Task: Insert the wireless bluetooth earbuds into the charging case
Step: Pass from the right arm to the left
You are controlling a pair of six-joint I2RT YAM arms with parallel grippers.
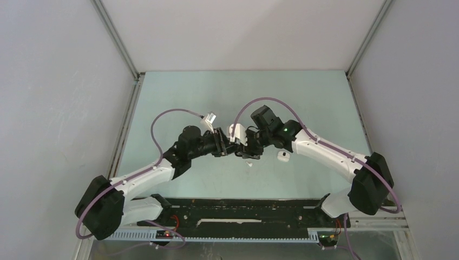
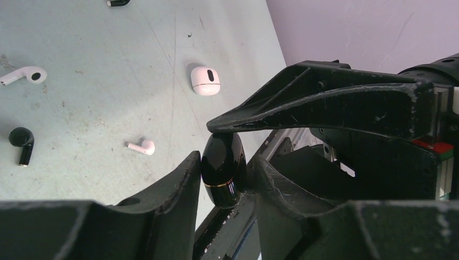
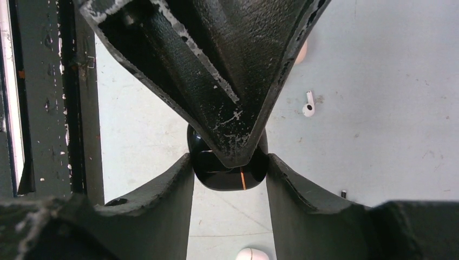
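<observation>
A glossy black charging case [image 2: 222,176] with a thin gold seam hangs above the table, closed, held from one side. My left gripper [image 2: 224,160] is closing on it across its narrow width. My right gripper [image 3: 230,162] is shut on the same case [image 3: 227,179] across its wider faces. The two grippers meet at mid-table, left gripper [image 1: 228,148] and right gripper [image 1: 247,147]. Loose earbuds lie on the table below: two white earbuds [image 2: 142,146] [image 2: 24,75] and a black earbud [image 2: 21,143]. The right wrist view shows a white earbud [image 3: 308,105].
A closed white case [image 2: 205,80] rests on the table, also seen as the white case [image 1: 282,156] just right of the grippers. Another black bud [image 2: 116,2] lies at the far edge of the left wrist view. The black base rail [image 1: 243,214] runs along the near edge.
</observation>
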